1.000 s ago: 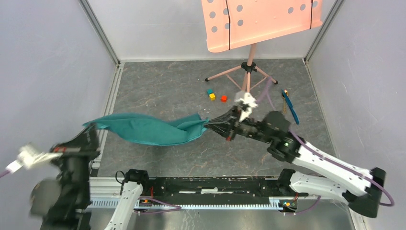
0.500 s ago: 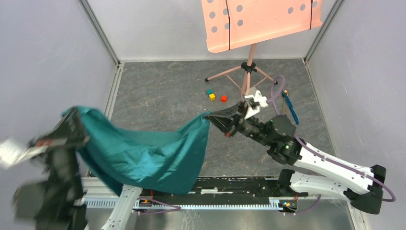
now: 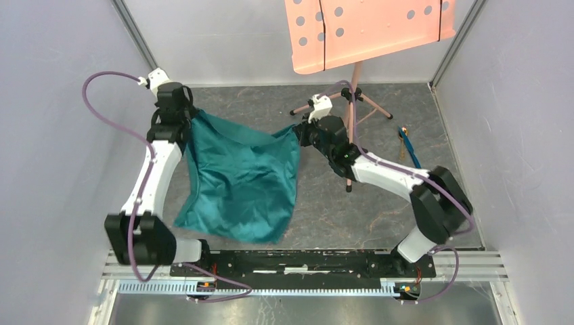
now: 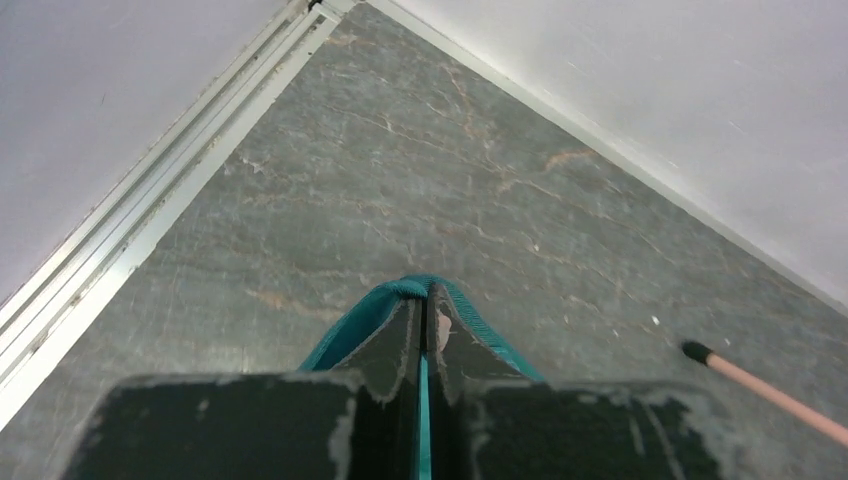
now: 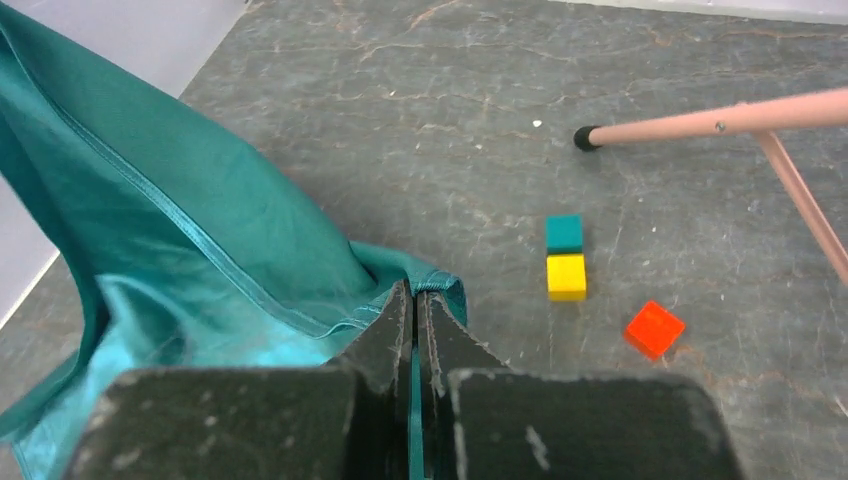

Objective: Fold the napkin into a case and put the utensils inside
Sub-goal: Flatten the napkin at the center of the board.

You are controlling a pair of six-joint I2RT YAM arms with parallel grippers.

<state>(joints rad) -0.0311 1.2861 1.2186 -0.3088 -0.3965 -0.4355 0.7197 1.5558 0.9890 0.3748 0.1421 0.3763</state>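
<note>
The teal-green napkin (image 3: pixel 237 176) hangs spread out between both grippers, and its lower edge trails toward the near rail. At its far left corner my left gripper (image 3: pixel 191 116) is shut on it, the hem (image 4: pixel 478 322) wrapped over the closed fingertips of that gripper (image 4: pixel 425 295). The far right corner is pinched the same way in my right gripper (image 3: pixel 298 129), (image 5: pixel 413 291), with the cloth (image 5: pixel 180 220) billowing off to its left. The utensils lie at the right: a thin blue one (image 3: pixel 410 154) and a golden-brown piece (image 3: pixel 403 131) at its far end.
A pink music stand (image 3: pixel 365 27) stands at the back, its tripod legs (image 3: pixel 352 95) spread on the grey floor beside my right arm. One leg (image 5: pixel 720 122) shows in the right wrist view. Teal (image 5: pixel 564 232), yellow (image 5: pixel 566 276) and red (image 5: pixel 654 329) cubes lie just beyond the right gripper. Walls enclose three sides.
Both arms swung from the near middle to the far side, still gripping the cloth. The napkin went from a bunched strip to a spread sheet hanging between them.
</note>
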